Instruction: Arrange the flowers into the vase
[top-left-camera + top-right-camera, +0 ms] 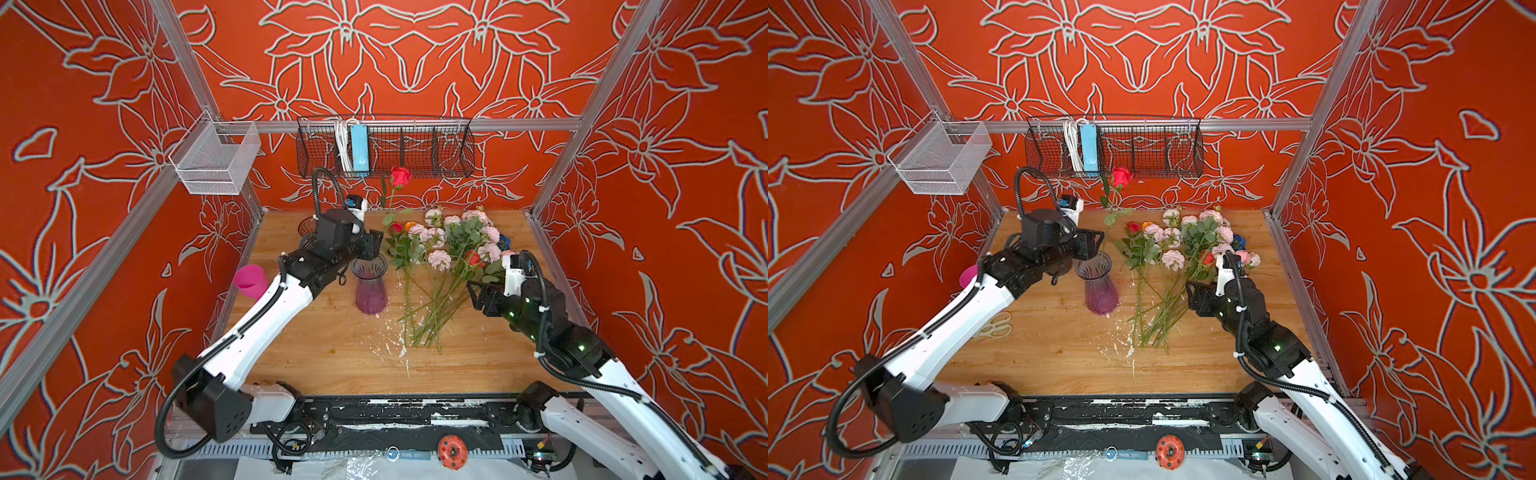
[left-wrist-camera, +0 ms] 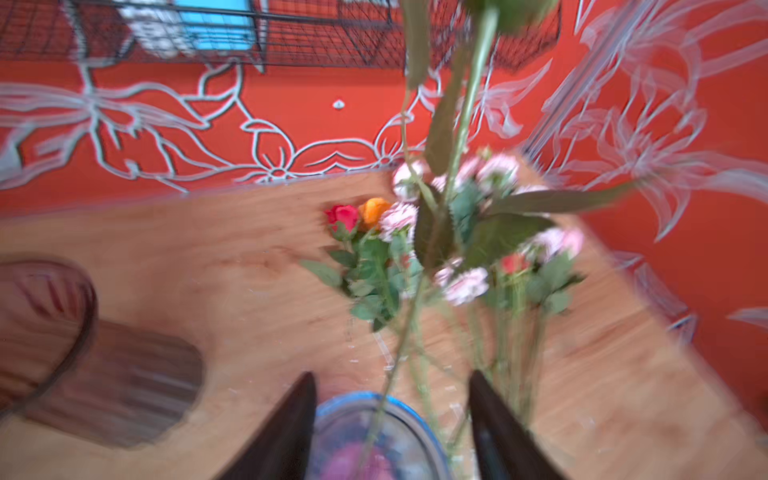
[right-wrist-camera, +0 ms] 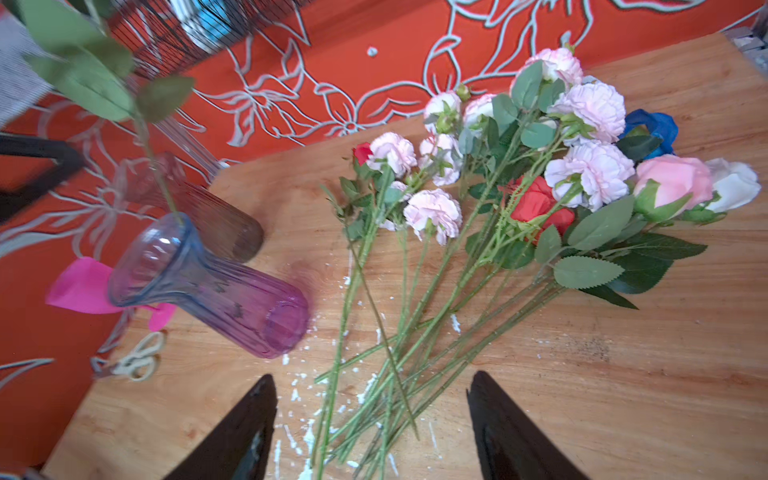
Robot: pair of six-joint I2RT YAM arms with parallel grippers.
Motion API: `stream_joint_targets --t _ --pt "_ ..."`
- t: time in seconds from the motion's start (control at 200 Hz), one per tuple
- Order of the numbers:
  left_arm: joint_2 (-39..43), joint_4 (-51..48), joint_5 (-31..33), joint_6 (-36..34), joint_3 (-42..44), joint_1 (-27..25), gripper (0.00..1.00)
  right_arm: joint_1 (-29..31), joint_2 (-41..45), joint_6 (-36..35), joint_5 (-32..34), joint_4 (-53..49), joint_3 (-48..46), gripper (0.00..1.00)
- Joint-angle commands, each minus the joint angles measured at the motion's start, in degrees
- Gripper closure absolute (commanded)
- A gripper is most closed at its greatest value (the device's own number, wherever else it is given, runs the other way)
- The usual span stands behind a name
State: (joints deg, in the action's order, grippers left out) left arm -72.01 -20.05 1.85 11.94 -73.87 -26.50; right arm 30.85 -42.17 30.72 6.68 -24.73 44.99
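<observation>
Far left of the vase (image 1: 370, 286), a pink cup (image 1: 250, 281) sits at the edge of the wooden table (image 1: 332, 365). Pale scissors (image 1: 994, 326) lie on the wood between the cup and the vase, beside the left arm.

Just above the vase's rim, on its left side, hangs the left gripper (image 1: 376, 246). It is released: in the left wrist view its jaws stand well apart, with a thin green stem running between them and touching neither.

The vase is clear at the mouth and purple toward the base, and it stands upright. One red rose (image 1: 400, 176) stands in it, its stem leaning back and slightly right, its bloom high above the rim in front of the black wire basket (image 1: 415, 153).

Just right of the vase, the remaining flowers (image 1: 444, 257) lie fanned on the table. They are mostly pale pink, with red, orange, blue and white among them. Their blooms lie behind the vase and their cut ends gather in front of it.

Farthest right of the vase, the right gripper (image 1: 478, 291) is near the lower stems, jaws spread and empty.
</observation>
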Motion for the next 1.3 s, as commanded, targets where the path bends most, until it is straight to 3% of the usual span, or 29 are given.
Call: stream_joint_targets --t 0.0,0.035,0.105,0.295,0.515,0.655,0.761,0.801,0.911,1.176,1.296 --pt "8.4 8.8 0.5 4.5 5.6 0.3 0.19 0.3 -3.6 2.9 7.8 -0.3 0.4 0.26" --pt "11.0 11.9 0.9 4.9 8.4 0.3 0.12 0.2 -4.6 4.1 9.3 0.8 -0.5 0.27" --pt "14.9 18.6 3.0 7.7 14.1 0.3 0.0 0.2 -7.0 3.2 6.1 6.9 -3.0 0.32" --pt "21.5 27.3 4.5 11.0 21.5 0.3 0.02 0.3 -22.1 4.4 -2.6 13.9 0.4 0.45" --pt "21.7 29.4 9.2 16.7 25.4 0.3 0.02 0.3 -46.4 3.6 -15.3 16.8 13.0 0.87" --pt "21.6 32.6 13.6 18.5 28.8 0.3 0.02 0.6 -55.0 4.5 -15.8 19.7 16.3 0.82" --pt "20.1 29.7 13.1 19.1 26.8 0.4 0.02 0.7 -59.1 -5.0 -14.5 12.7 23.0 0.63" --pt "19.6 28.6 11.6 19.3 25.9 0.5 0.02 0.8 -61.4 -9.4 -13.1 6.4 27.5 0.6" --pt "18.8 27.0 7.5 20.3 24.5 0.5 0.02 1.1 -64.6 -14.1 -8.2 2.8 28.9 0.6" --pt "16.4 24.0 6.5 20.7 22.6 1.0 0.02 1.1 -64.3 -15.4 -14.8 5.7 23.7 0.62" --pt "16.1 24.1 5.6 20.6 22.5 1.0 0.02 1.1 -63.8 -15.2 -15.6 5.3 22.1 0.71"
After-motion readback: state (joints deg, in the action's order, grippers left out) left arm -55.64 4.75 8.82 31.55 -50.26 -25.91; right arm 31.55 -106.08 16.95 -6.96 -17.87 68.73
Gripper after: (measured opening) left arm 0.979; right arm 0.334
